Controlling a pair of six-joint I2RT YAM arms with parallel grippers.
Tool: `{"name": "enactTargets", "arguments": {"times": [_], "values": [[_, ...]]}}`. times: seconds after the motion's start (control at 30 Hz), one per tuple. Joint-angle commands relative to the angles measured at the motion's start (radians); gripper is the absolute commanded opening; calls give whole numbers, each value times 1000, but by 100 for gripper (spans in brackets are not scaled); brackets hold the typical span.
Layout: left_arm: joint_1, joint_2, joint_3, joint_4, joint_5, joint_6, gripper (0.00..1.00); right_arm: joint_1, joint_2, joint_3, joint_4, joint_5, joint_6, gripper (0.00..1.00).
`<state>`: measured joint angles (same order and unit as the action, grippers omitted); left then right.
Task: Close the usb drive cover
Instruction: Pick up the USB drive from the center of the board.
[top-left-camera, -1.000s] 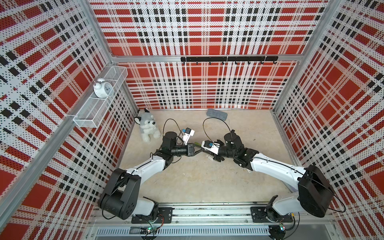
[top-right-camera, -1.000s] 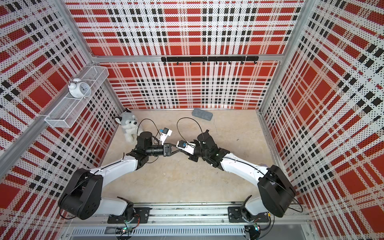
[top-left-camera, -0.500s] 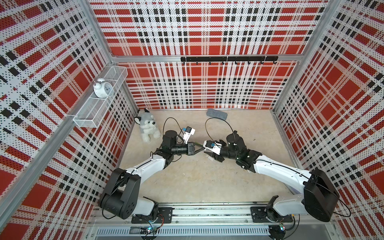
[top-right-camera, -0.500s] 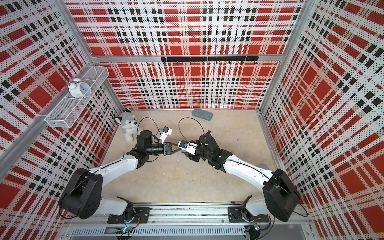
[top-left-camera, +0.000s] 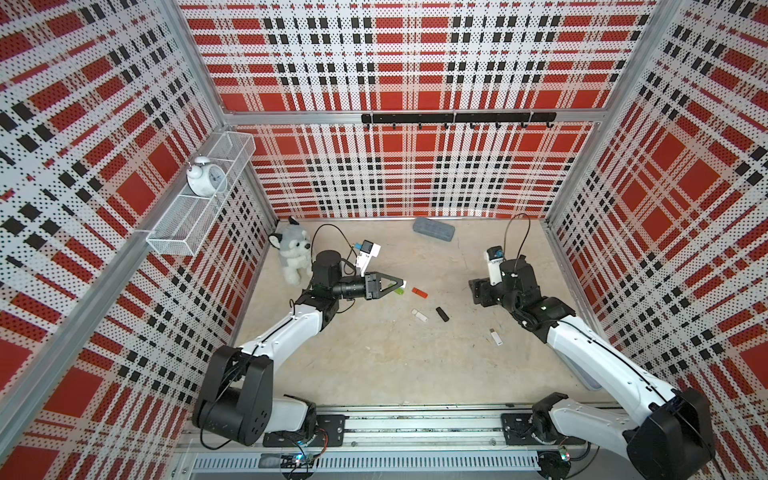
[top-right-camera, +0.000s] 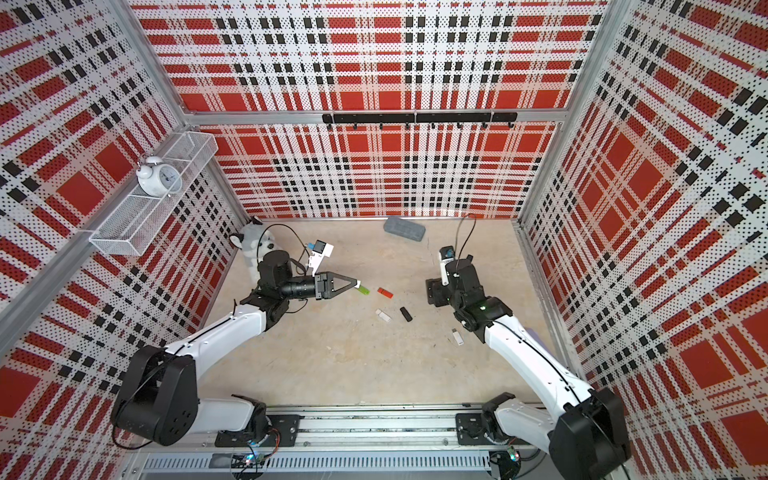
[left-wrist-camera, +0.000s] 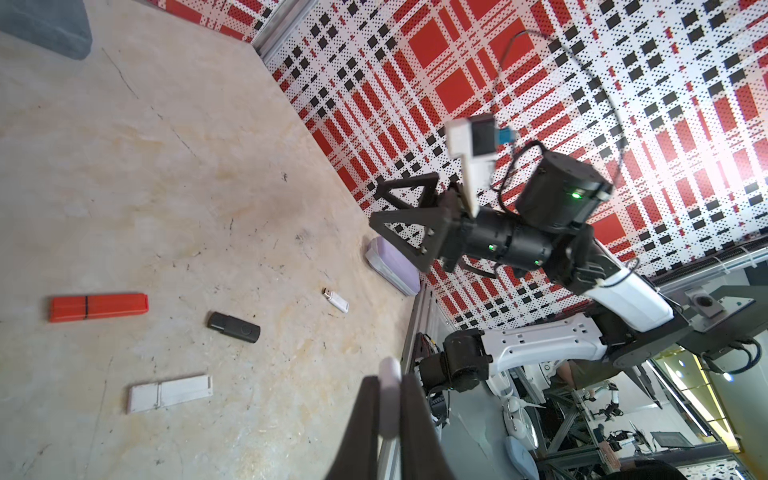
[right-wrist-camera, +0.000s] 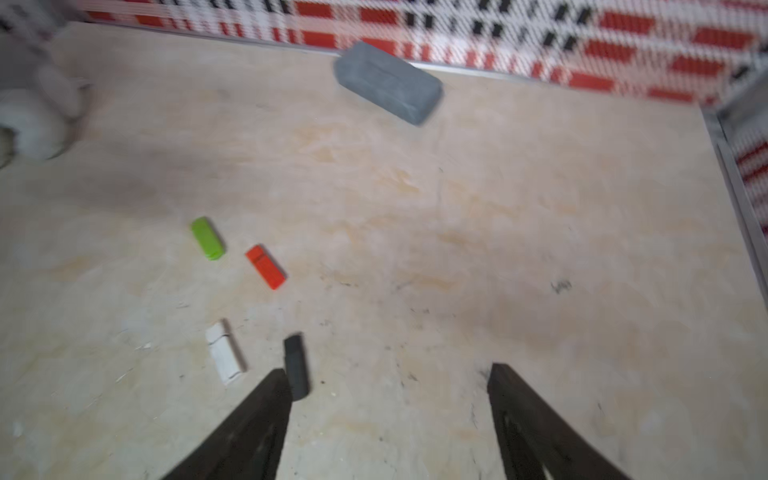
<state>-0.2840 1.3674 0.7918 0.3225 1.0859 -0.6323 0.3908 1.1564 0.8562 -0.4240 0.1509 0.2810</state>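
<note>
Five drives show on the table (top-left-camera: 374, 374): a green usb drive (top-left-camera: 399, 291), a red drive (top-left-camera: 419, 293), a white drive (top-left-camera: 419, 316), a black drive (top-left-camera: 442, 314) and a small drive (top-left-camera: 495, 336) with its plug bare. The left gripper (top-left-camera: 400, 286) is clenched on a pale piece (left-wrist-camera: 390, 399), its tips held high above the table, well clear of the green usb drive. The right gripper (right-wrist-camera: 388, 374) stands spread and empty, well apart from them.

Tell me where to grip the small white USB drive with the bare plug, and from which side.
Grip the small white drive across its white body, from above, probably with the open right gripper, which is nearest. It lies flat on the table, so only its long sides offer purchase; leave the metal plug free.
</note>
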Motion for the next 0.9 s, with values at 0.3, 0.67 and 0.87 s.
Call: {"name": "enactTargets", "arguments": {"times": [0.3,0.67,0.87], "values": [[-80,10,180,-404,-124,301,0,-31,179,-72,-341,43,289,74],[-80,-1,180,-408,-123,301,0,-30,323,-98,-272,-46,232,54],[-72,-2,177,-409,-124,305,0,-30,347,-113,-278,-67,224,45]]}}
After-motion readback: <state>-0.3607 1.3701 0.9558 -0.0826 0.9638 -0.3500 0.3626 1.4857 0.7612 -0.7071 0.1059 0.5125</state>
